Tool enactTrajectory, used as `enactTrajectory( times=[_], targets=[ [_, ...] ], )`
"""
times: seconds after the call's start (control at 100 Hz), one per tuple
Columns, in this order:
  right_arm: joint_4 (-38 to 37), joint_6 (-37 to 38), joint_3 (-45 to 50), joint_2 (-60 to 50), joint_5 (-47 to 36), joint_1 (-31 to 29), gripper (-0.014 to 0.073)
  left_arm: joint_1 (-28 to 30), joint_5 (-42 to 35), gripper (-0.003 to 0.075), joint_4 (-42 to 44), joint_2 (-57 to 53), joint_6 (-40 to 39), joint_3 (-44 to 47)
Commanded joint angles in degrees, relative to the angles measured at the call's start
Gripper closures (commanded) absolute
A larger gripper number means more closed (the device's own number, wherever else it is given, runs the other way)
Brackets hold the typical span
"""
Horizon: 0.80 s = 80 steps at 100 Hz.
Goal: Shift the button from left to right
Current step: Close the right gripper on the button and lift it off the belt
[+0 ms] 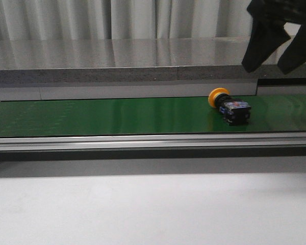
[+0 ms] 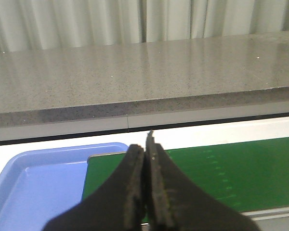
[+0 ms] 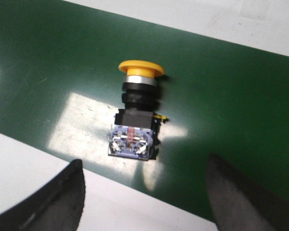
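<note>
Green belt carries button on its side near right; right jaws spread above, left jaws clenched.

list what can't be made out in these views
- Front view: the right gripper is cut off by the top and right edges; its arm is out of frame.
- Front view: the left gripper is not in frame.
- Right wrist view: the markings on the blue contact end of the yellow-capped black push button are too small and blurred to read.
- Left wrist view: the shut left gripper hides part of the blue plastic tray.
</note>
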Motion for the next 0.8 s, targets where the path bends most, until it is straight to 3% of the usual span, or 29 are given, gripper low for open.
enactTrajectory(
  times=[0.0, 0.63, 0.79],
  targets=[
    [0.2, -0.8, -2.2, 0.1, -3.8, 0.1, 0.0064, -0.5, -4.6, 0.0740, -0.5, 0.4, 0.0, -1.6],
    [-3.7, -0.8, -2.2, 8.5, -9.7, 0.1, 0.0066, -0.5, -4.6, 0.0740, -0.5, 0.4, 0.0, -1.6],
    [-3.7, -0.8, -2.2, 9.1, -9.3, 0.1, 0.0195, -0.5, -4.6, 0.0740, -0.5, 0.4, 0.0, -1.6]
  ],
)
